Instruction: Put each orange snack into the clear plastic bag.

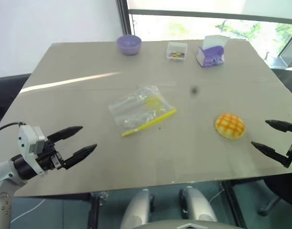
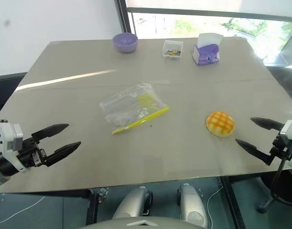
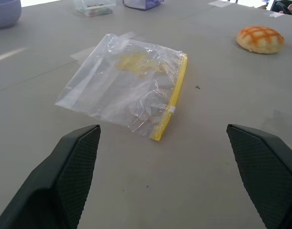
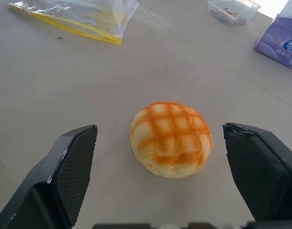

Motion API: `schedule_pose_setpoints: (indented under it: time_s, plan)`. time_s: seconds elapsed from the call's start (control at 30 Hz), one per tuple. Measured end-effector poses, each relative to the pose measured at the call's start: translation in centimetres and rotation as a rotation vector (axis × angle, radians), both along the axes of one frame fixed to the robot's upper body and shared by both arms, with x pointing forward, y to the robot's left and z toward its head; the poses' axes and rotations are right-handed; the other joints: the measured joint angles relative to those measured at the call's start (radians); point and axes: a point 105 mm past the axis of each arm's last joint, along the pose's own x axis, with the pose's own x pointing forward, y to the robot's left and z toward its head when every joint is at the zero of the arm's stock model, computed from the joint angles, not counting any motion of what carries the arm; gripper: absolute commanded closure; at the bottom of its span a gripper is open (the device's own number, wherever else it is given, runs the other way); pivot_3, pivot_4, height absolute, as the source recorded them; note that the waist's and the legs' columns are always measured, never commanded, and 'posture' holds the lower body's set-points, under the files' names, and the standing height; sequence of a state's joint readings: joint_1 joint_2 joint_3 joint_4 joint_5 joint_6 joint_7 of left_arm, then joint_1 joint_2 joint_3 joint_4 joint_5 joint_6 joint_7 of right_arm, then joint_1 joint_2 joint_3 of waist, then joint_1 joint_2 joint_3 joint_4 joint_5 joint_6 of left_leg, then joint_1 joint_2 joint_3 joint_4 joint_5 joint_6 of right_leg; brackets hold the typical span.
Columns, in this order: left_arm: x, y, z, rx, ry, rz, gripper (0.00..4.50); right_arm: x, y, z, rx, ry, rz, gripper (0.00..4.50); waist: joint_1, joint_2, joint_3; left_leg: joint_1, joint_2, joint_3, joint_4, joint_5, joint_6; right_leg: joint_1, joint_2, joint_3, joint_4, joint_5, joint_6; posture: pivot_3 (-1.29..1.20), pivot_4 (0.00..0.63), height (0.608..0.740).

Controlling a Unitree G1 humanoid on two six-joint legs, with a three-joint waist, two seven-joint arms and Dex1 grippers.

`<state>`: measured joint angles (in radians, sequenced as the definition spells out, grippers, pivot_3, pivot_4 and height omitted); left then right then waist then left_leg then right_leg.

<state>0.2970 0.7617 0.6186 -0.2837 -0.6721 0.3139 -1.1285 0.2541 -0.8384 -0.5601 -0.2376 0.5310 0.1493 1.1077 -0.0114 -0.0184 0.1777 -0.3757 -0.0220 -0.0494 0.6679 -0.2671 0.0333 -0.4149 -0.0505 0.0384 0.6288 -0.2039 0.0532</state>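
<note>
Grey tabletop [image 1: 79, 109] by a bright window: my left pincer [image 1: 81, 141] and right pincer [image 1: 271, 135] hover spread wide and empty. Just ahead of the right one sits the orange snack [image 4: 171, 139]; ahead of the left lies the clear plastic bag [image 3: 127, 86], yellow-sealed. Beyond, a purple tissue box [image 4: 282, 44] carries unreadable print.

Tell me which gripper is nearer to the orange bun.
Right. The right gripper is open just beside the orange bun, not touching. The left gripper is open far across the table, beyond the clear plastic bag.
</note>
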Motion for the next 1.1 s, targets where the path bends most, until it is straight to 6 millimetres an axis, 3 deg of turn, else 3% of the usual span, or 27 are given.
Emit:
schedule_pose_setpoints:
  time_s: [0.47, 0.8, 1.03, 1.1]
  plan:
    - [1.8, -0.6, 1.3, -0.004, -0.04, -0.014, 0.02, 1.1, 1.1, 0.2, 0.013, -0.033, 0.021, 0.0, 0.001, 0.0, 0.0, -0.003, -0.001, -0.001, 0.0, -0.001, 0.001, -0.001, -0.001, -0.002, -0.002, 0.003, -0.004, 0.0, 0.15, 0.74]
    - [3.6, 0.6, 0.9, -0.026, -0.001, 0.163, 0.02, 1.9, 2.8, 0.2, 0.018, -0.043, 0.085, 0.0, 0.0, 0.0, 0.0, -0.003, -0.001, -0.003, 0.0, -0.001, 0.001, -0.001, 0.0, -0.003, -0.002, 0.003, -0.004, 0.0, 0.15, 0.74]
    - [4.0, 0.4, -0.9, -0.111, 0.197, 0.215, 0.02, 2.6, 5.7, 0.7, 0.03, -0.102, 0.158, 0.0, 0.0, 0.0, 0.0, -0.003, -0.001, -0.005, 0.0, -0.001, 0.001, -0.001, 0.001, -0.005, -0.002, 0.003, -0.004, 0.0, 0.15, 0.74]
    - [4.8, -0.4, -0.9, -0.247, 0.323, 0.232, 0.02, 3.1, 8.5, 1.0, 0.055, -0.128, 0.241, 0.0, -0.001, 0.0, 0.0, -0.004, -0.001, -0.006, 0.001, -0.001, 0.001, -0.001, 0.001, -0.006, -0.002, 0.004, -0.001, 0.0, 0.15, 0.74]
